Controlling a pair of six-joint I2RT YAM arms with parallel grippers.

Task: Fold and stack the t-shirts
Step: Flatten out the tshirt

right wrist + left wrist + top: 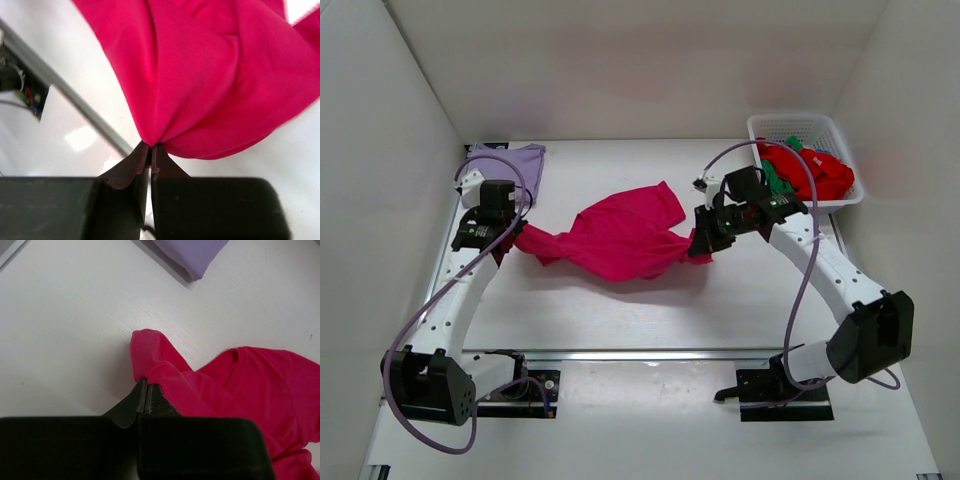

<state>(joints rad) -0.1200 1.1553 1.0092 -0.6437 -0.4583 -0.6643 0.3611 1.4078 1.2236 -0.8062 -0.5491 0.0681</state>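
The magenta-pink t-shirt (620,235) lies bunched at the table's middle. My left gripper (510,238) is shut on its left corner, seen in the left wrist view (145,384) with cloth (240,385) spreading to the right. My right gripper (700,245) is shut on its right edge; the right wrist view (151,146) shows the shirt (200,75) gathered into the tips and lifted off the table. The pale lavender t-shirt (510,160) lies folded at the far left, also in the left wrist view (192,255). Red and green shirts (810,170) sit in the basket.
A white lattice basket (800,127) stands at the far right corner. White walls enclose the table on three sides. A metal rail (640,353) runs along the near edge, with the arm bases on its near side.
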